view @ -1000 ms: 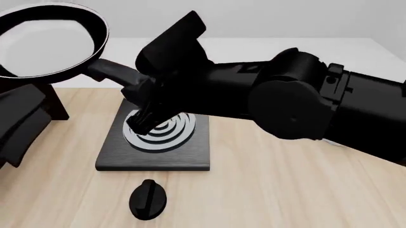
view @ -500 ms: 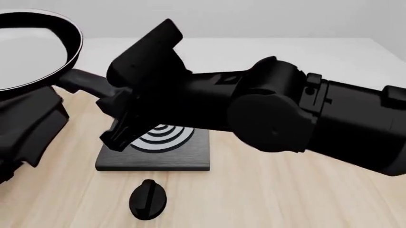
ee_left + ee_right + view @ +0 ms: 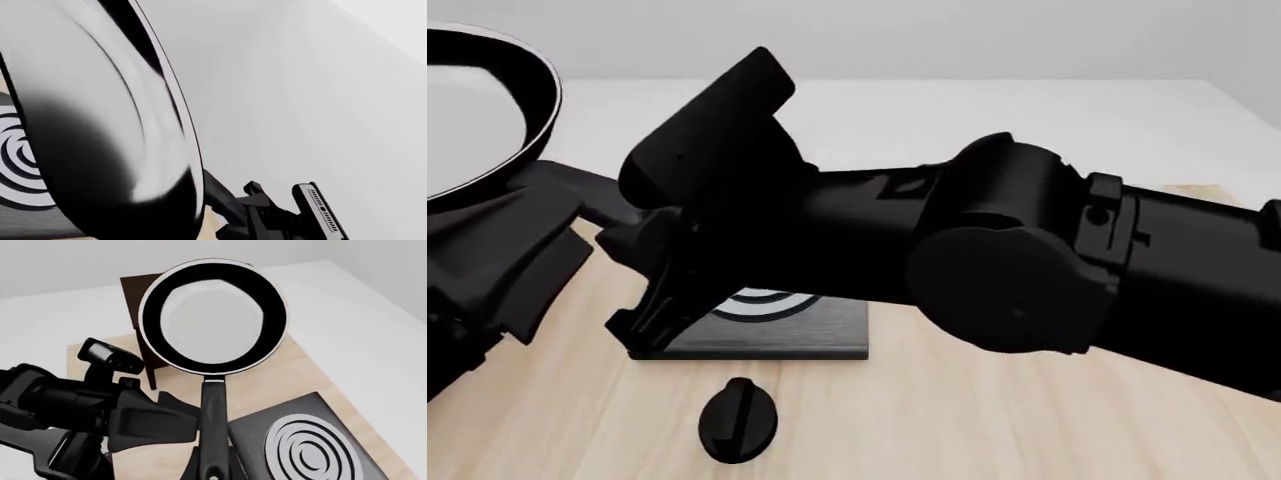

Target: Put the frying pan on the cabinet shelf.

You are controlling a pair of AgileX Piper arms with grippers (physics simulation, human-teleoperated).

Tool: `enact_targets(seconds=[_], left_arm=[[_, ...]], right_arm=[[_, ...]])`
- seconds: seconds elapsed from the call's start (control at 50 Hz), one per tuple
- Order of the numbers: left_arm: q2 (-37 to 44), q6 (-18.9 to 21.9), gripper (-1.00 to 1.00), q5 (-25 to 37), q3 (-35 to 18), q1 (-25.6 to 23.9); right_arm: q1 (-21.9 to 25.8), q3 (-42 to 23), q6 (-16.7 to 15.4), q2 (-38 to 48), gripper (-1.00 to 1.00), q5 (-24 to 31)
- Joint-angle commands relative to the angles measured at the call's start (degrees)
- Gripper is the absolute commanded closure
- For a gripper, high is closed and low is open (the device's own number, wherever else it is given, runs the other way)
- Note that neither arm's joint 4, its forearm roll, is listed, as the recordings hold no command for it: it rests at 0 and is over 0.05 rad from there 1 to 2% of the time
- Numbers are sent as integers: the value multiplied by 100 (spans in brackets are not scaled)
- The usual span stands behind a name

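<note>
Black frying pan [image 3: 212, 315]: your right gripper [image 3: 212, 471] clamps its handle above the cabinet [image 3: 143, 315]. Left gripper's [image 3: 507, 270] opening you cannot tell. No readable writing.

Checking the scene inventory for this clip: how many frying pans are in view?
1. The round black frying pan with pale grey inside is held aloft by its long handle in the right gripper, above the dark brown cabinet. The arms may hide others.

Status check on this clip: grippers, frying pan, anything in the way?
Right gripper shut on frying pan handle, pan held high above cabinet. Left gripper beside the handle, state unclear. Pan not yet on shelf.
</note>
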Motion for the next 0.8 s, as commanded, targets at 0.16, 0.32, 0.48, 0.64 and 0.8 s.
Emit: enact_targets(seconds=[0.16,0.32,0.48,0.64,0.8], left_arm=[[57,-98,-100,-159,32,-30],[58,-117,-100,-186,60,-4],[91,-123,-100,-242,60,-23],[108,-200,100,-324,87,14],[45,-225,100,-293,79,99]], right_arm=[[405,-104,320,-51,100,-127],[586,-72,270,-64,100,-162],[596,-40,297,-71,100,-195],[539,-81,384,-164,100,-170],[557,2,297,-244,100,-248]])
